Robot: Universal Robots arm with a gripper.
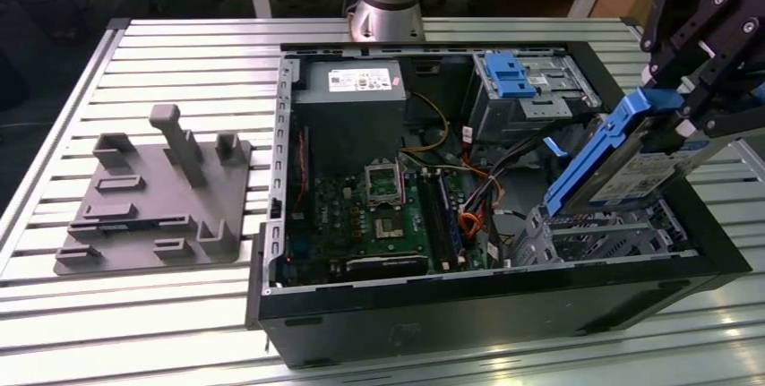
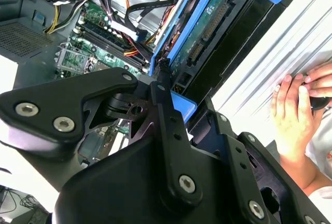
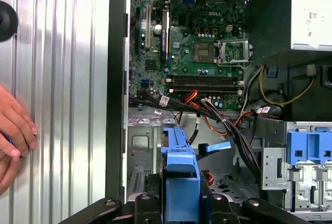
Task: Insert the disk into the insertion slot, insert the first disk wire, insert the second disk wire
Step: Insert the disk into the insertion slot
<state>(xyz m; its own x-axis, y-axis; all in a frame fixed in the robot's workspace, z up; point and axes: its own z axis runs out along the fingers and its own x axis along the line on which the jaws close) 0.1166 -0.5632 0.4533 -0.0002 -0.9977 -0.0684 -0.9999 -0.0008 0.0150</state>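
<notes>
At the right of the exterior view, the tool [image 1: 683,117] grips the disk [image 1: 622,167] by its blue carrier. The disk is tilted above the insertion slot [image 1: 604,234] at lower right and not yet seated. The first disk wire [image 3: 190,96] and second disk wire [image 3: 213,147] appear to lie loose.

disk [image 3: 180,182] in jaws | above insertion slot [image 3: 140,149] | hand [image 3: 14,130] on table [image 3: 67,68]

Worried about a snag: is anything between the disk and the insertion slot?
Nothing visible blocks the insertion slot; the disk, tilted in the tool, hangs just above it. The blue plug of the second disk wire and a dark cable bundle lie close beside the disk, perhaps a snag.
</notes>
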